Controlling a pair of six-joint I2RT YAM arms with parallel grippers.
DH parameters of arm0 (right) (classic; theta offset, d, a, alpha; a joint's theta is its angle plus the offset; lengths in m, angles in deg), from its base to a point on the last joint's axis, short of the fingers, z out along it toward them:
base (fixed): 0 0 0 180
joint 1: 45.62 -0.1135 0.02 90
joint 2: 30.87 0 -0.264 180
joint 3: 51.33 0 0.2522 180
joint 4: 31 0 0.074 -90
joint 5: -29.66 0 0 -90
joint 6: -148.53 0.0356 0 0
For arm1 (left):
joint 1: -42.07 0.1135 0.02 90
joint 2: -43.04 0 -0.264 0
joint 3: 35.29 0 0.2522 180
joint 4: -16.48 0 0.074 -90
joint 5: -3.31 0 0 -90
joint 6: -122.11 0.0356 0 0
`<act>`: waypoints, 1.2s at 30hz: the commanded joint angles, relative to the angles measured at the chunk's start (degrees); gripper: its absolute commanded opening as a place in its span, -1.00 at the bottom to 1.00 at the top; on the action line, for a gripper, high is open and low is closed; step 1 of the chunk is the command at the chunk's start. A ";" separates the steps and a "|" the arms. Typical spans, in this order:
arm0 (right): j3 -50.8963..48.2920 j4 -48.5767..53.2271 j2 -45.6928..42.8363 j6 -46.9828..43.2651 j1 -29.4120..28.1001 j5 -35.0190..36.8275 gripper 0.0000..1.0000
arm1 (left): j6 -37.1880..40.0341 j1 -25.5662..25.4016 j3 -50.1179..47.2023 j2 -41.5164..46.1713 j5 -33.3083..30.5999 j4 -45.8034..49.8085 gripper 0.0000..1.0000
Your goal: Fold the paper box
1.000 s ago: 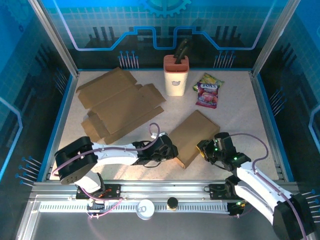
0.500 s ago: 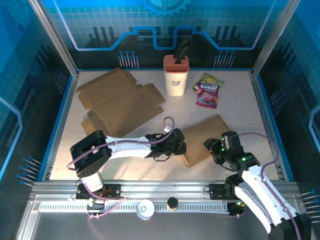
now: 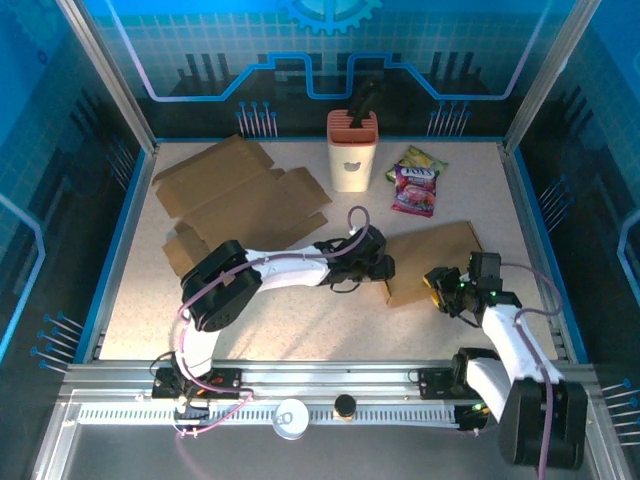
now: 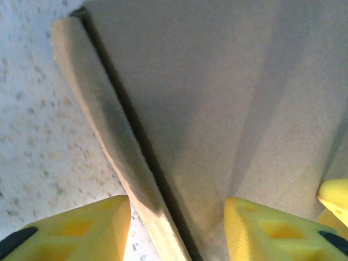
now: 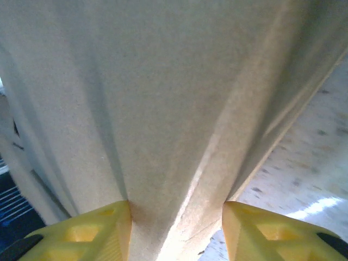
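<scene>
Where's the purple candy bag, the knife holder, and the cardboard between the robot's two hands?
purple candy bag (image 3: 414, 190), top camera, middle of its front.
knife holder (image 3: 352, 160), top camera, its cream front wall.
cardboard (image 3: 436, 257), top camera, middle of its flat top face.

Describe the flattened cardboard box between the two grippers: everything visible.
The flattened cardboard box is plain brown, matte, creased lengthwise, with a thin flap along its left edge. It rests askew on the speckled table. The left gripper straddles its left edge; the right gripper straddles its near edge.
</scene>
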 commanded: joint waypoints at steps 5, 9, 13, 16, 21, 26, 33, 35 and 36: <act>3.49 -4.26 2.02 -0.29 1.19 -1.29 0.02 | 5.56 1.89 0.75 7.93 0.54 7.48 0.28; 4.75 0.68 -6.33 -2.09 0.87 2.00 0.23 | 5.17 5.52 -6.18 16.43 -0.83 10.08 0.26; 6.90 7.67 -15.12 -5.82 -1.29 4.74 0.28 | 6.37 13.67 -15.05 26.08 -2.66 14.06 0.23; 8.10 8.78 -18.68 -7.05 -8.05 6.45 0.27 | 7.91 23.43 -21.01 32.10 -2.07 16.84 0.19; 10.47 4.18 -15.25 -7.50 -27.21 14.85 0.26 | 11.31 42.48 -26.50 36.40 1.32 18.60 0.13; 13.62 -5.72 -3.57 -6.61 -39.71 17.29 0.24 | 14.32 50.69 -22.88 29.25 2.66 19.02 0.08; 17.73 -14.70 9.74 -6.16 -45.26 17.79 0.26 | 13.86 50.36 -23.84 19.90 5.50 15.70 -0.03; 18.44 -17.33 12.34 -5.99 -45.15 17.84 0.27 | 13.56 48.07 -26.86 21.34 4.92 14.36 -0.05; 18.71 -18.94 13.86 -5.91 -45.19 17.77 0.27 | 13.16 46.68 -28.57 22.76 4.25 14.02 -0.05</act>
